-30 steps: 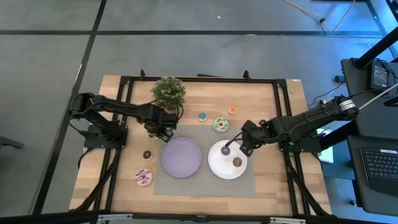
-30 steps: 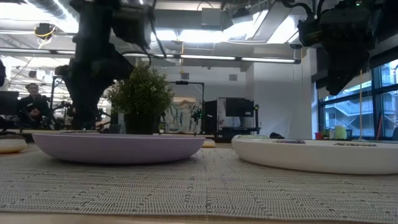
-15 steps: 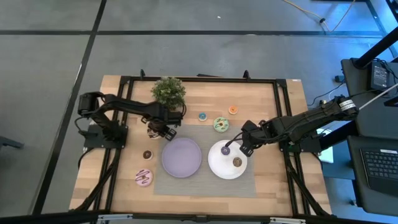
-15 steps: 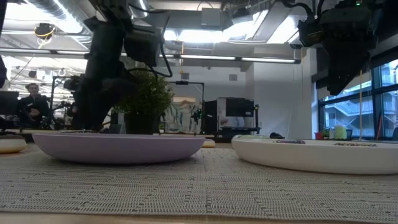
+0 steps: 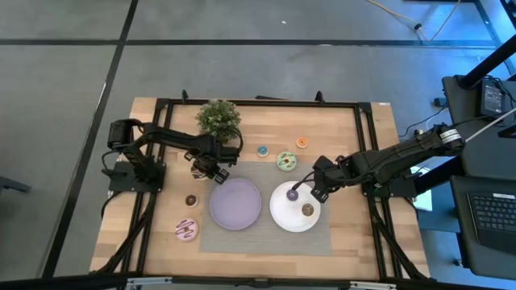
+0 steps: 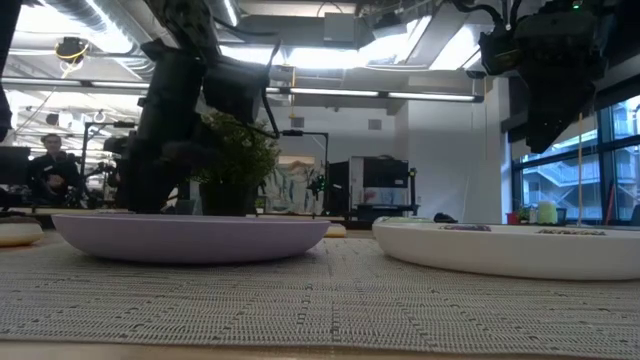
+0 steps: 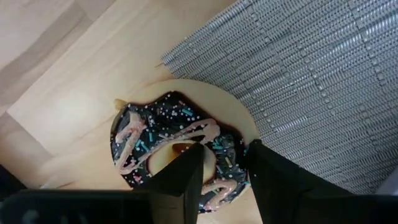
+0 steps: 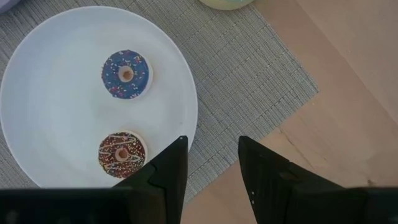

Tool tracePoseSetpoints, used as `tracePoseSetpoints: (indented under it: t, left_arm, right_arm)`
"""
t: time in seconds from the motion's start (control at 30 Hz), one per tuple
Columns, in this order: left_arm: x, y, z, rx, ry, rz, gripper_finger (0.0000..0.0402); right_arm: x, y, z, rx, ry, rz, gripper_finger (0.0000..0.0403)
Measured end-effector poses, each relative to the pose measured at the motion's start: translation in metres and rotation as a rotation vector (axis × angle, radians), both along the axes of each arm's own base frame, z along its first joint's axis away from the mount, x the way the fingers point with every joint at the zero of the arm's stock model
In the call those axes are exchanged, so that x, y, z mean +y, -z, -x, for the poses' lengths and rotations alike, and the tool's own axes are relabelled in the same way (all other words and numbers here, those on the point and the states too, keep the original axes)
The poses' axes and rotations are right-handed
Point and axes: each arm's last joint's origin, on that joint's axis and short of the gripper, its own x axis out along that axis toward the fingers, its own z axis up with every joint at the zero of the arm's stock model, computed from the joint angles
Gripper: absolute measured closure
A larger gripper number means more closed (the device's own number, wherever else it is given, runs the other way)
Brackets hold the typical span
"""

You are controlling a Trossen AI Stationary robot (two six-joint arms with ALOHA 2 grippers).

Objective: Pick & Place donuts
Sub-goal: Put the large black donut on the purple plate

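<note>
The chocolate-white donut (image 7: 165, 146) lies flat on the wood at the grey mat's corner, next to the plant. My left gripper (image 5: 201, 168) (image 7: 224, 163) is down over it and open, with one finger over the hole and one past the ring's outer edge. My right gripper (image 5: 301, 190) (image 8: 211, 163) hangs open and holds nothing above the white plate (image 5: 284, 216). A purple-blue donut (image 8: 125, 74) and a brown donut (image 8: 122, 154) lie on that plate. The green (image 5: 286, 161), blue (image 5: 262, 150), orange (image 5: 301, 142), small brown (image 5: 191, 200) and pink (image 5: 186, 230) donuts lie loose. My left gripper comes from above, pointing down. One finger (image 7: 186, 163) is in the donut's hole and the other finger (image 7: 264, 165) is outside the ring's wall (image 7: 225, 160). Whether the fingers touch the ring, I cannot tell. The donut rests flat on the table.
A lilac plate (image 5: 235, 203) sits on the grey mat (image 5: 266, 242) beside the white plate. A potted plant (image 5: 218, 118) stands just beyond the left gripper. A black frame runs along the table's edges, and bare wood lies toward the near edge.
My left arm has drawn its elbow and wrist toward the plant and changed its pose. Its gripper has stayed over the chocolate-white donut. The right arm and all the donuts have kept still.
</note>
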Motion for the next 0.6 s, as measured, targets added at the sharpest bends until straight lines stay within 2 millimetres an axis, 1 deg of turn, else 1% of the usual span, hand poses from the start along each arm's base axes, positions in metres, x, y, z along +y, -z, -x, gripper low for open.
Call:
tracePoseSetpoints:
  t: [0.43, 0.6]
  left_arm:
    - [-0.0003, 0.0011, 0.0000, 0.006, 0.032, 0.017, 0.0369]
    - [-0.0009, -0.0005, 0.0020, 0.017, 0.033, 0.029, 0.0383]
  right_arm:
    - [0.0000, 0.0000, 0.0000, 0.002, -0.013, 0.004, 0.0258]
    - [0.0001, 0.0000, 0.0001, 0.004, -0.022, 0.007, 0.0258]
